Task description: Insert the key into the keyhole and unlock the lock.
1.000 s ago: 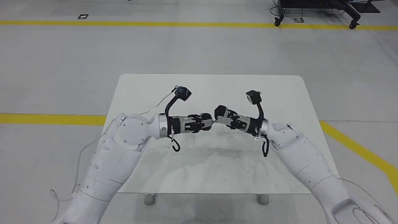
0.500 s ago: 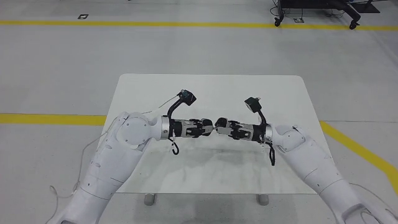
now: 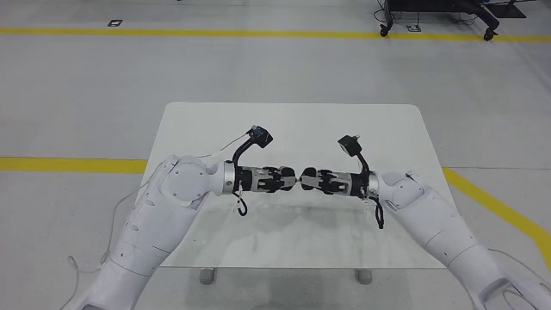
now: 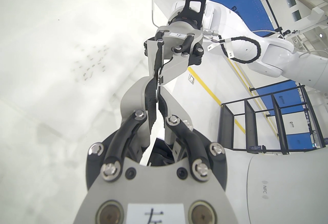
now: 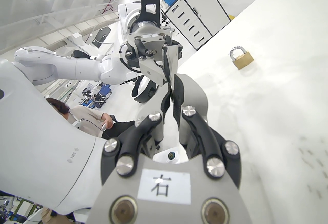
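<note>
**Padlock (image 5: 241, 59) untouched, key not yet in the keyhole**

Left gripper (image 3: 291, 178) hangs above the middle of the tabletop (image 3: 379, 129), its pads pressed together, tip to tip with the right gripper (image 3: 307, 177), likewise closed. Whether either pinches the key cannot be told. The padlock lies on the tabletop well apart from both, shackle seated, so insertion and turning seem still to come. Each gripper's base bears a white label (image 4: 155, 213) with one handwritten character. A small printed mark (image 4: 265, 189) sits on each forearm (image 4: 289, 171).
</note>
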